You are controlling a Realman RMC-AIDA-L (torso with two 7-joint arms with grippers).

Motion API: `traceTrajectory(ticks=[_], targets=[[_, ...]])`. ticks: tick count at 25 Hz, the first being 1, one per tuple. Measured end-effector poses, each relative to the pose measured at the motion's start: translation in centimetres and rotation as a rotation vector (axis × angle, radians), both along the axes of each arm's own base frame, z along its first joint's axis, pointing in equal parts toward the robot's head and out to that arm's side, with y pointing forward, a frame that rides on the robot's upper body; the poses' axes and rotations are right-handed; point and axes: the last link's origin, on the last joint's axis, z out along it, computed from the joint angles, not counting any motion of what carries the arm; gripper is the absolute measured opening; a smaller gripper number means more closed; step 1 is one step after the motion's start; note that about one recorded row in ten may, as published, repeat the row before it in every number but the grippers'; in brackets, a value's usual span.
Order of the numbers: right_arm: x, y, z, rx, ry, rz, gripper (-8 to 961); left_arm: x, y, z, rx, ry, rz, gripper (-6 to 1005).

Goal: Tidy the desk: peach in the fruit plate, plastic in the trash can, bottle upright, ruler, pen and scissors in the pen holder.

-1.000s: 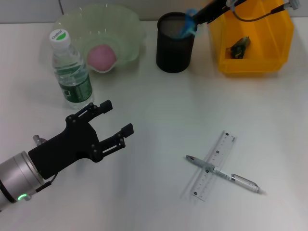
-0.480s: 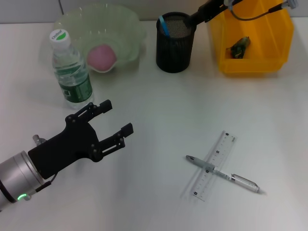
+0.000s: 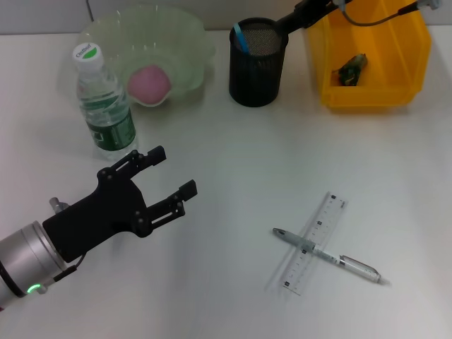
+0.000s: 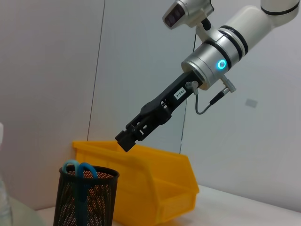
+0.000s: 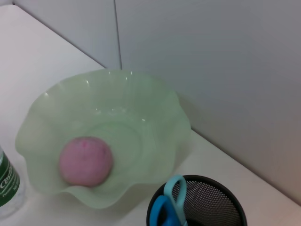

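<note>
The blue-handled scissors [image 3: 240, 35] stand in the black mesh pen holder [image 3: 258, 67]. They also show in the right wrist view [image 5: 169, 203] and the left wrist view [image 4: 79, 168]. My right gripper [image 3: 288, 25] hovers just above the holder's far right rim and holds nothing. The clear ruler [image 3: 315, 243] lies on the table at the front right, with the pen [image 3: 329, 256] across it. The pink peach [image 3: 149, 83] sits in the green fruit plate [image 3: 185, 34]. The bottle [image 3: 104, 106] stands upright. My left gripper [image 3: 174, 169] is open and empty at the front left.
The yellow bin [image 3: 374, 92] at the back right holds a dark plastic wrapper [image 3: 351, 68]. The bin stands right beside the pen holder. White table [image 3: 233, 155] lies between the left gripper and the ruler.
The scissors have left the right gripper and dropped into the pen holder. The right gripper has barely moved. The left arm has not moved.
</note>
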Motion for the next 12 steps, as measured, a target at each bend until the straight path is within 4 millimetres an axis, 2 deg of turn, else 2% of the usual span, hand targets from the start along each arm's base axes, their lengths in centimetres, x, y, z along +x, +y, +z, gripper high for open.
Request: traceTrajectory(ticks=[6, 12], targets=[[-0.2, -0.5, 0.4, -0.006, 0.01, 0.013, 582, 0.1, 0.0, -0.1, -0.003, -0.004, 0.0, 808], [-0.7, -2.8, 2.2, -0.049, 0.132, 0.045, 586, 0.1, 0.0, 0.0, -0.003, -0.003, -0.001, 809]])
